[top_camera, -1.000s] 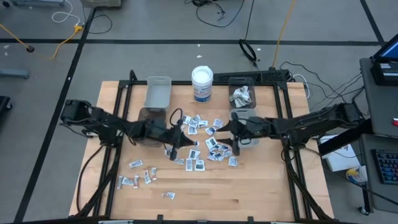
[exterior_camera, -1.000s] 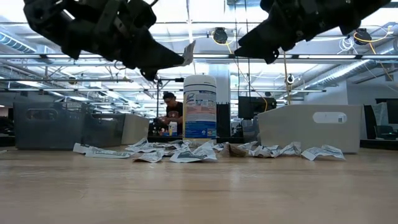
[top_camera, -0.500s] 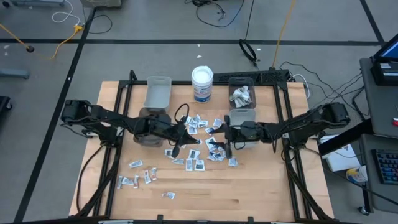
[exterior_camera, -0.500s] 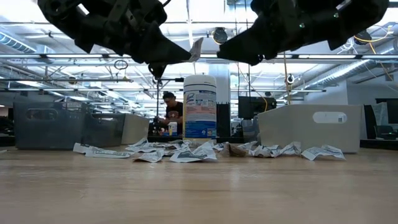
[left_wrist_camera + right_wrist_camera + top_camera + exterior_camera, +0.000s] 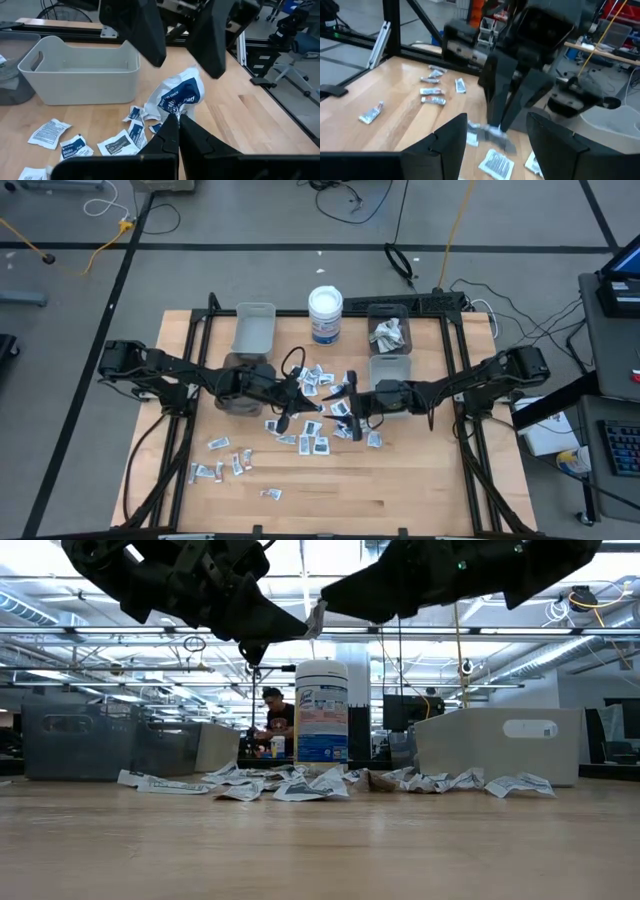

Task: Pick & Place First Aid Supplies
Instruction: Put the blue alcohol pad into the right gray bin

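The first aid supplies lie as a scatter of small white packets [image 5: 322, 420] mid-table, with more loose packets [image 5: 225, 460] toward the near left. One white packet with blue print [image 5: 182, 95] is up in the air in my left gripper [image 5: 178, 119], which is shut on it above the heap [image 5: 300, 783]. My right gripper [image 5: 497, 120] is open and faces the left one. Its two fingers [image 5: 150, 35] stand on either side of the held packet [image 5: 317, 618], apart from it as far as shows. My left gripper pinches the blue-print packet by its lower edge [image 5: 176, 112] between its two fingertips. The fingers come roughly level from the table's left. The packet is lifted clear of the table and sticks out past the fingertips, slightly crumpled.
A white round tub [image 5: 325, 315] stands at the far middle. A pale bin [image 5: 254, 327] and a dark bin [image 5: 245, 375] sit far left. A dark bin holding packets [image 5: 388, 330] and a pale bin [image 5: 390, 368] sit far right. Bare wood [image 5: 380, 490] lies along the near edge.
My right gripper has moved toward the table's left, up to the left gripper, until its open fingers stand around the held packet. My left gripper, still shut on the packet, shifted a little toward the table's right early on, then stayed put.
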